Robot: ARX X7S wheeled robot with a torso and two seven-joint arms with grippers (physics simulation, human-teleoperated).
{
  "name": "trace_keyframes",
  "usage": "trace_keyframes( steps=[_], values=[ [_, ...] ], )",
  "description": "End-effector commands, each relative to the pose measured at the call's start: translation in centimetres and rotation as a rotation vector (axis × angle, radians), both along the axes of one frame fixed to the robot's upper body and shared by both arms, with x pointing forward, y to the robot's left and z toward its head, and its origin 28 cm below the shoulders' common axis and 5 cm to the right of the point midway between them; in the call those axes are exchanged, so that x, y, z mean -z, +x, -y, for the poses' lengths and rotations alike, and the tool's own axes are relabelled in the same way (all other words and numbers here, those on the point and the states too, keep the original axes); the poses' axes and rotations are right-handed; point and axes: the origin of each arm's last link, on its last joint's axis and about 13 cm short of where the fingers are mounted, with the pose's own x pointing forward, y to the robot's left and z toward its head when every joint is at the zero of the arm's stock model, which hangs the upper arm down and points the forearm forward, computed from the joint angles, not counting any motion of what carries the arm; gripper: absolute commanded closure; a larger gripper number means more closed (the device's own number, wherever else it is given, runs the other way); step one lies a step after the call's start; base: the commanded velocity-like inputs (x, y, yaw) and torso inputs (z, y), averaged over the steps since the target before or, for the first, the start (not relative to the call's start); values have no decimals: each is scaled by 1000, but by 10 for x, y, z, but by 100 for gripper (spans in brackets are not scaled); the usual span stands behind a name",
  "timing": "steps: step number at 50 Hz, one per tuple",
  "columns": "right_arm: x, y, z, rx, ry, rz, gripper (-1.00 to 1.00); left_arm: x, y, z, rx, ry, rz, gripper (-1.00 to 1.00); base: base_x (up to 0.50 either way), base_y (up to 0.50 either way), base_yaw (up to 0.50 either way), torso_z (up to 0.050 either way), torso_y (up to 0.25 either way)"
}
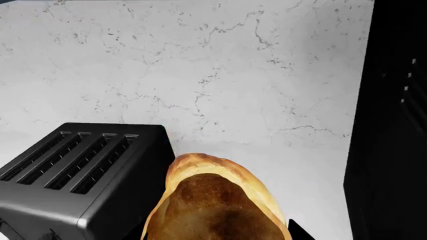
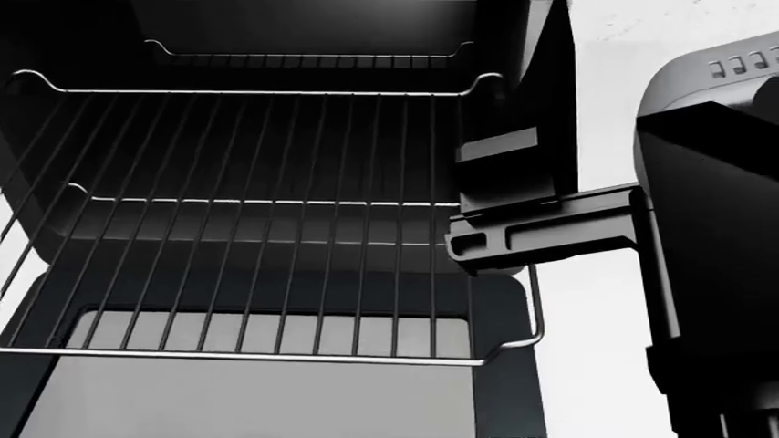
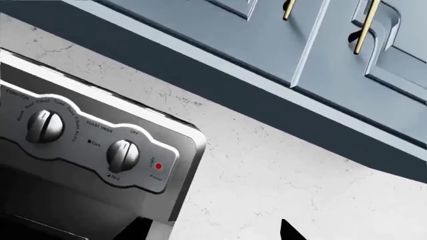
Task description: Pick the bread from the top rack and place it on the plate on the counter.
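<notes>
Left wrist view: bread (image 1: 217, 200), golden-brown with a paler crust edge, gripped in the left claw (image 1: 217, 235), dark claw tips just visible on either side of the loaf at the frame's edge. Held above the white marbled worktop (image 1: 220, 85), clear of its surface. Black four-slot toaster (image 1: 80, 175) just beside the bread, standing on the worktop. Black oven side (image 1: 390, 125) along one edge of the view.

Head view: top rack (image 2: 255, 228), silver wire bars in a thicker rim with bent-up corners, pulled forward out of the dark oven cavity (image 2: 305, 27) and bare of any load. Second rack (image 2: 305, 59) deeper inside. Dark arm bracket (image 2: 542, 228) crossing the rack's right rim; bulky dark arm housing (image 2: 712, 246) at the right edge. Bread hidden in this view.

Right wrist view: toaster oven control panel (image 3: 93, 145), silver, with two knobs and a red power lamp (image 3: 158, 166). Blue-grey cabinet fronts (image 3: 280, 45) with gold bar handles (image 3: 367, 27). Right claw (image 3: 213, 231) seen only as two dark tips set well apart, nothing between them: released.
</notes>
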Motion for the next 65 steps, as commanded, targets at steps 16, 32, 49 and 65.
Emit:
trace_keyframes(
  steps=[16, 32, 49, 65],
  values=[
    [-4, -8, -2, -58, -7, 34, -100, -3, -17, -13, -40, -47, 42, 100, -1, 0, 0, 19, -218],
    [-39, -36, -10, -86, -14, 151, -100, -4, -41, -21, -80, -40, 52, 100, -1, 0, 0, 6, -51],
    [-35, -37, -9, -92, -26, 149, -100, 66, -20, -26, -117, -72, -177, 100, 0, 0, 0, 0, 0],
    [-36, -37, -10, -95, -30, 148, -100, 96, -5, -24, -87, -76, -251, 100, 0, 0, 0, 0, 0]
  ],
)
